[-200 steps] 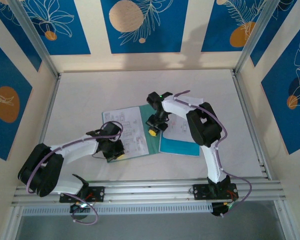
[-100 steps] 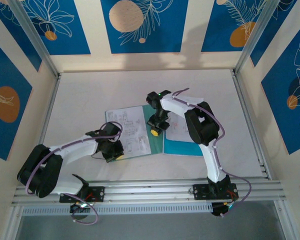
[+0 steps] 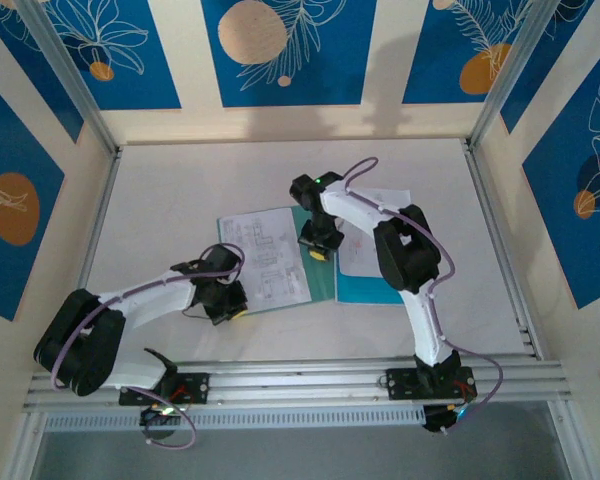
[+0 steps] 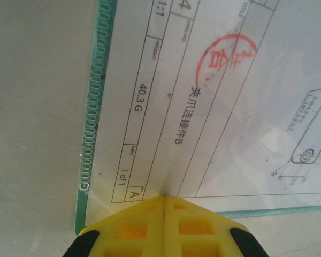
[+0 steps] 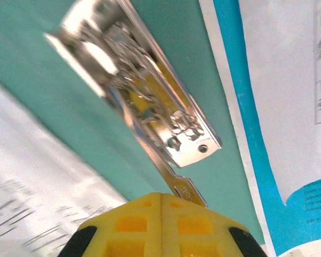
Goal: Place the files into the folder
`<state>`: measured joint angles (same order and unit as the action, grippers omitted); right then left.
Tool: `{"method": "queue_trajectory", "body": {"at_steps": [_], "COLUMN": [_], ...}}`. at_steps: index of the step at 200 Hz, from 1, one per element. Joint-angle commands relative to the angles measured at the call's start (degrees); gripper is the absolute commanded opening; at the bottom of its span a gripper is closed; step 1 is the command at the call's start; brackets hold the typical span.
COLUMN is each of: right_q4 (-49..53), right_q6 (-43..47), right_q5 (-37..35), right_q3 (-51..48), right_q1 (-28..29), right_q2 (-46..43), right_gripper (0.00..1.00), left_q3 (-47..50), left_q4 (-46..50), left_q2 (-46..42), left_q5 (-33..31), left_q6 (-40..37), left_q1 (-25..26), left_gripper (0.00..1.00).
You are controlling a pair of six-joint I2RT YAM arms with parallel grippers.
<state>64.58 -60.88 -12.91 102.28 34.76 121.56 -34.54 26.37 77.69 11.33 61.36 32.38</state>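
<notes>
The folder (image 3: 322,282) lies open mid-table, its teal-green inside (image 5: 69,107) and metal clip (image 5: 144,101) close up in the right wrist view. Among the files, a printed white sheet (image 3: 265,255) covers the left half, and another white sheet (image 3: 363,252) lies on the bright blue sheet (image 3: 370,290) on the right half. My right gripper (image 3: 318,252) is shut over the spine, its yellow tip (image 5: 161,196) against the clip's lever (image 5: 188,190). My left gripper (image 3: 232,310) is shut, its tip (image 4: 165,197) on the near left corner of the stamped sheet (image 4: 214,96).
A green ribbed strip (image 4: 91,134) runs along the left sheet's edge, with bare white table (image 4: 37,107) beside it. Patterned walls and metal frame posts (image 3: 75,80) enclose the table. An aluminium rail (image 3: 300,375) carries both arm bases at the near edge.
The right gripper has moved slightly away from the bases along the spine, and the folder with its sheets has slid and turned a little to the right. The left arm has hardly moved.
</notes>
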Motion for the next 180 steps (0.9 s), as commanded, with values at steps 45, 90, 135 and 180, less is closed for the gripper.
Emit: {"method": "queue_trajectory", "body": {"at_steps": [45, 90, 135, 180], "right_q4": [-4.1, -10.8, -21.5, -27.6], "right_q6": [-2.8, -4.8, -11.1, -18.9], "right_q5": [-2.9, -3.9, 8.8, 15.6], "right_q3": [-4.6, -12.0, -22.6, -24.4], "right_q1": [1.0, 0.5, -2.3, -2.3], "right_q2": [-7.2, -16.2, -19.5, -15.9], "right_gripper": [0.00, 0.53, 0.80, 0.80], "left_q3": [1.6, 1.5, 1.4, 0.7], "left_q4": [5.7, 6.1, 5.4, 5.2], "left_q2": [0.4, -0.3, 0.0, 0.5], "left_q5": [-2.6, -2.5, -2.5, -2.4], "left_q6": [-1.0, -1.3, -1.5, -1.8], "left_q1": [-0.7, -0.8, -0.9, -0.9], "left_gripper": [0.00, 0.00, 0.00, 0.00]}}
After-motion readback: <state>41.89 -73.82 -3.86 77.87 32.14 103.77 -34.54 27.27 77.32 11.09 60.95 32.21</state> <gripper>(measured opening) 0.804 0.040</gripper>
